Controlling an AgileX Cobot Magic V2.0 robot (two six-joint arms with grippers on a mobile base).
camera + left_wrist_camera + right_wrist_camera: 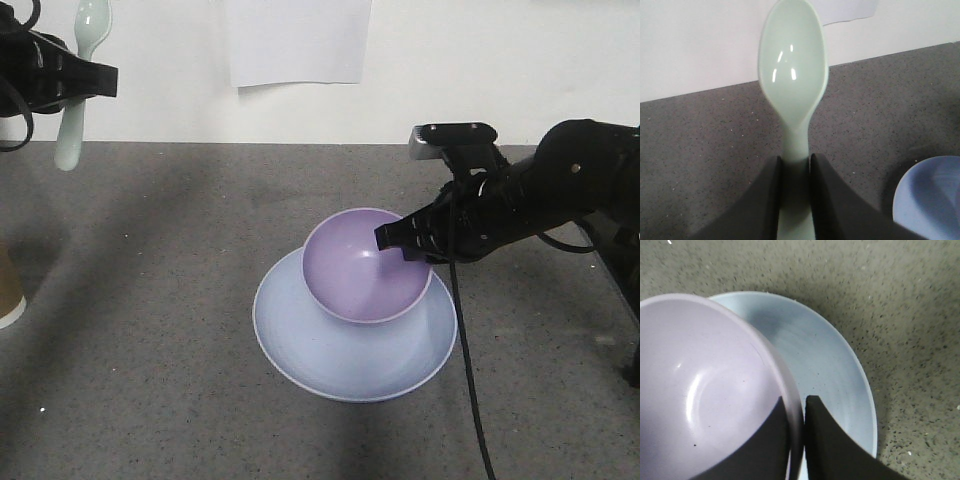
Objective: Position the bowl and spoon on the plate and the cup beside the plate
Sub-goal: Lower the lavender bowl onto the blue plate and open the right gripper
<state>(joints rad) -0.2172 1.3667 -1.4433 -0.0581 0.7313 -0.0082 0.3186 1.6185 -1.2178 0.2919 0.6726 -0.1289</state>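
The lavender bowl (pixel 364 268) (pixel 700 385) hangs tilted just above the pale blue plate (pixel 330 365) (pixel 830 365), which lies at the table's middle. My right gripper (pixel 400 240) (pixel 796 401) is shut on the bowl's right rim, one finger inside and one outside. High at the far left, my left gripper (pixel 85 80) (pixel 795 159) is shut on the handle of the mint-green spoon (pixel 78 70) (pixel 794 75), held upright in the air. The brown paper cup (pixel 8 295) stands at the left edge, mostly cut off.
A white wall with a taped sheet of paper (pixel 298 40) borders the grey speckled table (pixel 150 330) at the back. A black cable (pixel 468 380) hangs from the right arm down across the plate's right side.
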